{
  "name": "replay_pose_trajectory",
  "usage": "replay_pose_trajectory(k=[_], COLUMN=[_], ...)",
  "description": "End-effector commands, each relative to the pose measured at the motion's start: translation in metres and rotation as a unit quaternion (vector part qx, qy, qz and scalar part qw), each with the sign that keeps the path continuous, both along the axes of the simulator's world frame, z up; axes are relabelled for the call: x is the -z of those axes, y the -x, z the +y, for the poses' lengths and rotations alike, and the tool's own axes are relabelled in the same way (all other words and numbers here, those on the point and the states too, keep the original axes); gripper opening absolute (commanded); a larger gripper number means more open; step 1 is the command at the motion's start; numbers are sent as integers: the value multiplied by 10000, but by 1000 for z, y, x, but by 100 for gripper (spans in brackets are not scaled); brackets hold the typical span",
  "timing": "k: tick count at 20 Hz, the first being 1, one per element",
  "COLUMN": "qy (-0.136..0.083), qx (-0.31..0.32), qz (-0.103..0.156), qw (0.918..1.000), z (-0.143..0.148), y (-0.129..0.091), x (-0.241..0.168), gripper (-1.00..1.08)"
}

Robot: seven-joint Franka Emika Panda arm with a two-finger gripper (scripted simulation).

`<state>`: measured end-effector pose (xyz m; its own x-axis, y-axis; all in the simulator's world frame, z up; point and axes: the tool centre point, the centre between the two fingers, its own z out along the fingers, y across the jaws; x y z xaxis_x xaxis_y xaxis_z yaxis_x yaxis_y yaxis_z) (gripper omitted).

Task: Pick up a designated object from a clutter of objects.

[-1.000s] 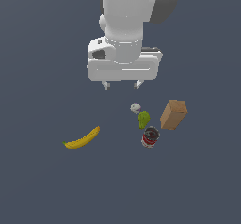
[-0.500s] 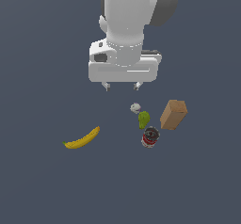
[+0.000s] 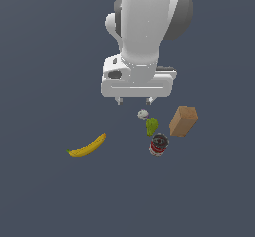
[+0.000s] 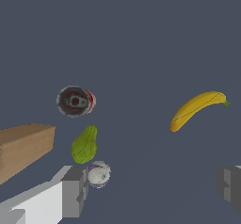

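red-white can [image 3: 159,146]; yellow banana [image 3: 88,146]; tan box [image 3: 183,121]

Sim scene, not a real room: flat, uniform slate-grey ground [image 3: 45,42] with no walls, furniture or horizon. Everything reads as untextured render: smooth white robot arm [image 3: 144,27], and a few scanned-looking props lying loose on the ground: curved yellow banana [image 3: 87,147], small green pear-like fruit [image 3: 152,126], tan cardboard box [image 3: 183,121], small red-and-white can with dark metal top [image 3: 159,145]. Generic benchmark setup.
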<state>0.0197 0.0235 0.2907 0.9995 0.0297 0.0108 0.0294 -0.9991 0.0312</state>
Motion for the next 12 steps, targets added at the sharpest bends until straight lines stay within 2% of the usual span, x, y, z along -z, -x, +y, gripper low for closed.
replay_pose_trajectory(k=[1, 12], qy=[-3, -74], qx=[67, 526], qz=[4, 17], qw=[10000, 9986], z=[9, 74], y=[-7, -41], x=[13, 103], gripper=[100, 100])
